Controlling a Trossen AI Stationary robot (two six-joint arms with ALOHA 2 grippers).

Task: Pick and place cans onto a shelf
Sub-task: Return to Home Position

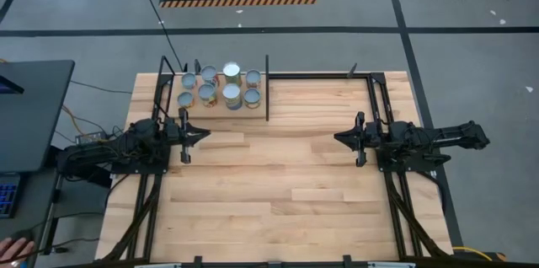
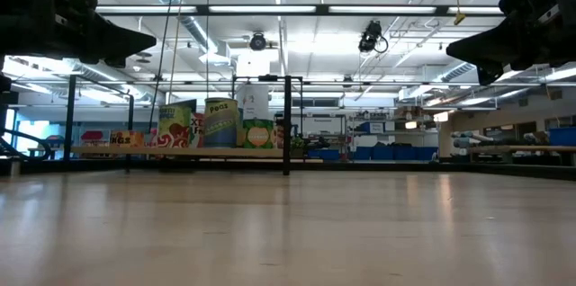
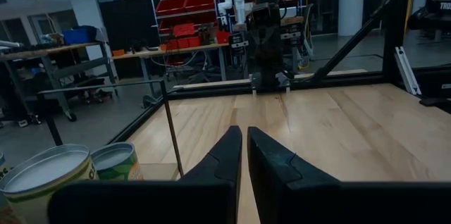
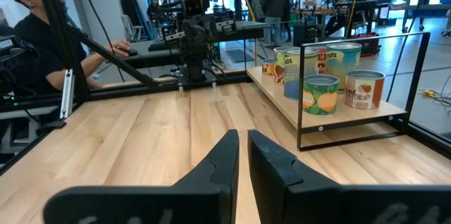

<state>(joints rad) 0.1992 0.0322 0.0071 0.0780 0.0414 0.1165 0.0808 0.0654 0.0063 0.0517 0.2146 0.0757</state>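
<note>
Both arms hang above the table (image 1: 278, 192), the left gripper (image 1: 202, 136) and the right gripper (image 1: 338, 139) facing each other well apart, fingers pressed nearly together, holding nothing. The cans (image 1: 221, 87) stand clustered on the shelf (image 4: 331, 120) along the table's far edge, toward its left corner. Open planks lie between the grippers.

Cans (image 1: 221, 85) stand on the shelf (image 1: 221, 110), rear left on the table (image 1: 286, 184).
</note>
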